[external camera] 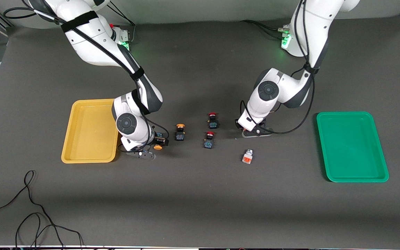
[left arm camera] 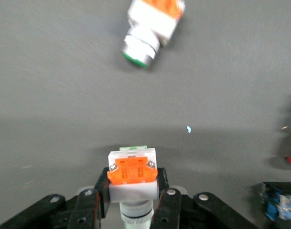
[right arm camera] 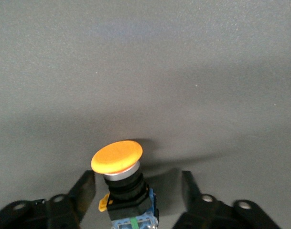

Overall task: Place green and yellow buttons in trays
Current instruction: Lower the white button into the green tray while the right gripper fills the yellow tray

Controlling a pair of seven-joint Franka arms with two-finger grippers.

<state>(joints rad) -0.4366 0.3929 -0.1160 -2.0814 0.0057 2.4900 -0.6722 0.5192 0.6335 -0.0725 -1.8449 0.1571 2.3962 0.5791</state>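
Left tool (left arm camera: pixel 133 193) was clamped on a white switch (left arm camera: pixel 132 174) at the desk; right tool (right arm camera: pixel 138 193) stood apart around a yellow-capped switch (right arm camera: pixel 120 179), which a skewed closing might topple.

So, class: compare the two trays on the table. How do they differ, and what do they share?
Colour: the yellow tray against the green tray.
Place: the yellow tray lies toward the right arm's end of the table, the green tray toward the left arm's end.
Neighbours: the right arm reaches down right beside the yellow tray; the green tray stands apart from the left arm.
Shared: both are shallow rectangles with rounded corners, and both hold nothing.
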